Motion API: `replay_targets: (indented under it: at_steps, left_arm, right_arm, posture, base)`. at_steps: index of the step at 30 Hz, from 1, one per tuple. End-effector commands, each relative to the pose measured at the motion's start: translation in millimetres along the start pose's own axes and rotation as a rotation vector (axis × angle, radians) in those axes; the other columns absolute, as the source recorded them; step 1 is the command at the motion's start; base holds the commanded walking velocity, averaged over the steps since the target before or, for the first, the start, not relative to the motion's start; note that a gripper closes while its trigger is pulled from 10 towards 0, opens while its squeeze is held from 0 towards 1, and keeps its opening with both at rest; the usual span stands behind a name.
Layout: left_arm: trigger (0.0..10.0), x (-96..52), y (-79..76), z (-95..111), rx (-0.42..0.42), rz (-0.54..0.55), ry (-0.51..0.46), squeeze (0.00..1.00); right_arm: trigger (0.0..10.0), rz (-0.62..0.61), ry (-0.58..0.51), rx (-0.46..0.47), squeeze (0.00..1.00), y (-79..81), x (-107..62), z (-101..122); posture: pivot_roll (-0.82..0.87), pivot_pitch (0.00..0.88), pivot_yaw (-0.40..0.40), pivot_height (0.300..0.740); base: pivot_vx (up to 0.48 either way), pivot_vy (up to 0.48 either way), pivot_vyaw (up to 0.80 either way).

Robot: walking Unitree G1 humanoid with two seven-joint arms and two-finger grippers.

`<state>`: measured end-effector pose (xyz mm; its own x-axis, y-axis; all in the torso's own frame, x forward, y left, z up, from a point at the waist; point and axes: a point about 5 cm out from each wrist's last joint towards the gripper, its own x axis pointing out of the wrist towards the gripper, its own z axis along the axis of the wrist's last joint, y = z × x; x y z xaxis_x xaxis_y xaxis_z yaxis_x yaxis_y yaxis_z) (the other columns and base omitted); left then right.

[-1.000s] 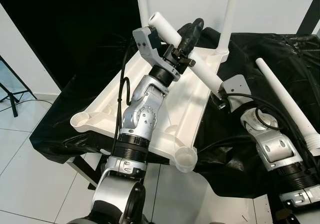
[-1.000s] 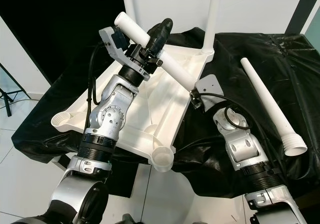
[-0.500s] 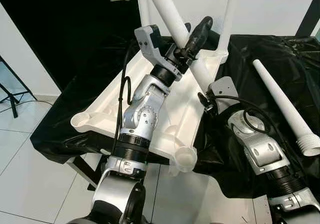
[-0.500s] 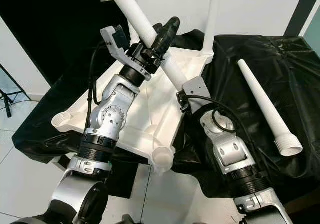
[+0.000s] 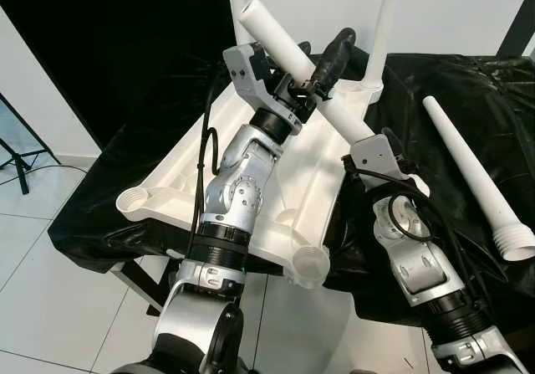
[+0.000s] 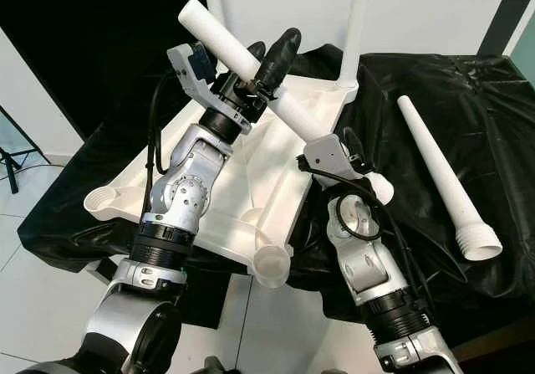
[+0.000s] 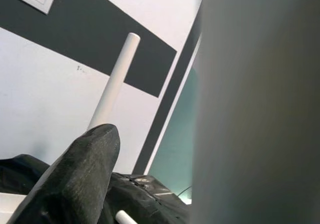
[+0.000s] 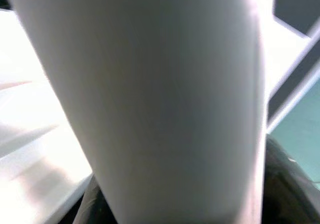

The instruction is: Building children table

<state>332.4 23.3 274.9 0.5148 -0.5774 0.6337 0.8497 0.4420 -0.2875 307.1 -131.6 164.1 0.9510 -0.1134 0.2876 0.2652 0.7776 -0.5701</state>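
**Third leg in my right gripper, not yet in a socket**

Closest to me, the upturned white tabletop (image 5: 305,173) lies tilted on the black-draped bench (image 5: 468,98). Its two near corner sockets, one at the front (image 5: 311,265) and one out to the left (image 5: 136,201), are open and have no legs in them.

Above the tabletop I have a white leg (image 5: 292,56) slanting up to the left. My right gripper (image 5: 378,158) sits at its lower end; the right wrist camera is so close to the white plastic that I cannot tell how its fingers stand. Higher along the leg, my left gripper (image 5: 322,60) is open around it, one black finger (image 7: 75,179) showing beside the tube.

A spare leg (image 5: 472,169) lies loose on the cloth to the right, threaded end toward me. At the far edge two legs already stand upright in their sockets, one at the left (image 5: 236,6) and one at the right (image 5: 383,27).

I judge the step in hand is fitting the third leg. Next I need to swing its threaded end over an open near socket, hold it square, and twist it home.
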Motion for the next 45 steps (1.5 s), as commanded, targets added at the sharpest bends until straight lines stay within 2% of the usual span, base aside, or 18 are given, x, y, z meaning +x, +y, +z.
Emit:
replay_targets:
  at_steps: [1,3,7,8,9,10,16,17,23,24,28,29,30,31,33,39,43,45]
  left_arm:
    - [10.0,11.1,-11.8,-2,-0.023,-0.027,-0.021,0.00]
    - [10.0,11.1,-11.8,-2,-0.022,-0.026,-0.020,0.00]
    - [10.0,11.2,-11.8,-2,-0.021,-0.026,-0.020,0.00]
    - [6.4,11.3,-12.2,-1,-0.022,-0.029,-0.025,0.00]
    - [6.4,11.3,-12.2,-1,-0.022,-0.029,-0.025,0.00]
    - [0.0,10.7,-13.0,0,-0.031,-0.041,-0.035,0.00]
    - [0.0,8.9,-15.8,1,-0.041,-0.068,-0.046,0.00]
    - [0.0,8.7,-16.5,1,-0.045,-0.076,-0.050,0.00]
    - [0.0,9.1,-16.9,1,-0.049,-0.080,-0.053,0.00]
    - [0.0,9.0,-17.4,0,-0.053,-0.083,-0.053,0.00]
    - [0.0,8.7,-18.3,-1,-0.060,-0.089,-0.052,0.00]
    - [0.0,8.6,-18.7,-2,-0.062,-0.091,-0.051,0.00]
    - [0.0,8.6,-18.7,-2,-0.062,-0.091,-0.051,0.00]
    - [0.0,8.6,-18.7,-2,-0.063,-0.093,-0.051,0.00]
    - [0.0,8.6,-18.2,-3,-0.065,-0.094,-0.050,0.00]
    - [0.0,8.5,-18.1,-3,-0.065,-0.095,-0.050,0.00]
    - [0.0,8.4,-18.2,-4,-0.068,-0.099,-0.043,0.00]
    - [0.0,8.4,-18.2,-4,-0.068,-0.099,-0.043,0.00]
  right_arm:
    - [0.0,-0.008,-0.055,-0.019,0.00,10.1,-7.7,2]
    - [0.0,-0.084,-0.084,-0.002,0.00,13.2,-11.3,0]
    - [0.0,-0.106,-0.082,0.006,0.00,14.3,-11.9,-1]
    - [0.0,-0.138,-0.076,0.019,0.00,15.5,-10.5,-2]
    - [0.0,-0.138,-0.076,0.019,0.00,15.5,-10.5,-2]
    - [0.0,-0.143,-0.079,0.020,0.00,15.8,-9.0,-1]
    - [0.0,-0.146,-0.090,0.018,0.00,18.3,-7.5,3]
    - [10.0,-0.137,-0.098,0.020,0.00,20.5,-7.2,4]
    - [10.0,-0.099,-0.095,0.044,0.00,23.0,-6.1,6]
    - [10.0,-0.049,-0.079,0.084,1.00,24.7,-4.5,8]
    - [10.0,0.039,-0.058,0.166,1.00,24.9,0.8,17]
    - [10.0,0.062,-0.050,0.204,0.66,22.1,4.0,21]
    - [10.0,0.062,-0.050,0.204,0.66,22.1,4.0,21]
    - [10.0,0.078,-0.045,0.231,0.00,18.3,7.4,25]
    - [10.0,0.074,-0.049,0.235,0.00,9.8,12.3,28]
    - [10.0,0.083,-0.043,0.242,0.00,7.2,13.8,28]
    - [10.0,0.306,0.054,0.360,0.00,-5.7,16.7,12]
    - [10.0,0.306,0.054,0.360,0.00,-5.7,16.7,12]
  posture:
    - [-0.15,0.000,0.081,0.740]
    - [-0.15,0.000,0.081,0.740]
    - [-0.15,0.000,0.081,0.740]
    - [-0.14,0.000,0.081,0.740]
    - [-0.14,0.000,0.081,0.740]
    - [-0.14,0.000,0.080,0.740]
    - [-0.14,0.000,0.079,0.740]
    - [-0.14,0.000,0.079,0.740]
    - [-0.15,0.000,0.078,0.740]
    - [-0.15,0.000,0.078,0.740]
    - [-0.15,0.000,0.077,0.740]
    - [-0.16,0.000,0.075,0.740]
    - [-0.16,0.000,0.075,0.740]
    - [-0.16,0.000,0.075,0.740]
    - [-0.16,0.000,0.075,0.740]
    - [-0.16,0.000,0.074,0.740]
    - [-0.17,0.000,0.078,0.740]
    - [-0.17,0.000,0.078,0.740]
  base:
    - [0.000,0.000,0.00]
    - [0.000,0.000,0.00]
    - [0.000,0.000,0.00]
    - [0.000,0.000,0.00]
    - [0.000,0.000,0.00]
    - [0.000,0.000,0.00]
    - [0.000,0.000,0.00]
    - [0.000,0.000,0.00]
    - [0.000,0.000,0.00]
    - [0.000,0.000,0.00]
    - [0.000,0.000,0.00]
    - [0.000,0.000,0.00]
    - [0.000,0.000,0.00]
    - [0.000,0.000,0.00]
    - [0.000,0.000,0.00]
    - [0.000,0.000,0.00]
    - [0.000,0.000,0.00]
    - [0.000,0.000,0.00]
